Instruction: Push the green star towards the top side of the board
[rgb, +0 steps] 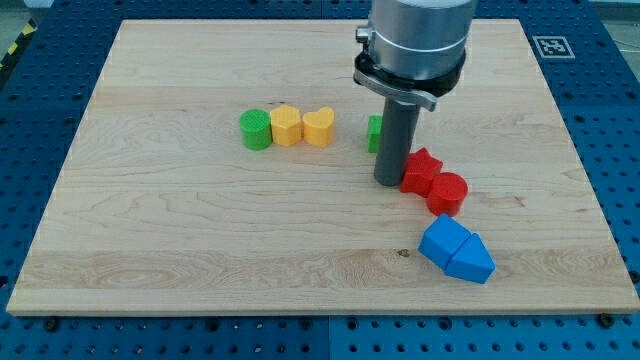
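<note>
The green star (373, 133) lies near the board's middle, mostly hidden behind my rod; only its left part shows. My tip (388, 181) rests on the board just below the green star and touches or nearly touches the left side of the red star (421, 168). The rod rises to the arm's grey body at the view's top.
A green cylinder (256, 130), a yellow hexagon-like block (286, 126) and a yellow heart (319, 127) sit in a row left of the tip. A red cylinder (447, 192) lies right of the red star. Two blue blocks (456, 250) lie lower right. The wooden board (150, 240) has blue table around it.
</note>
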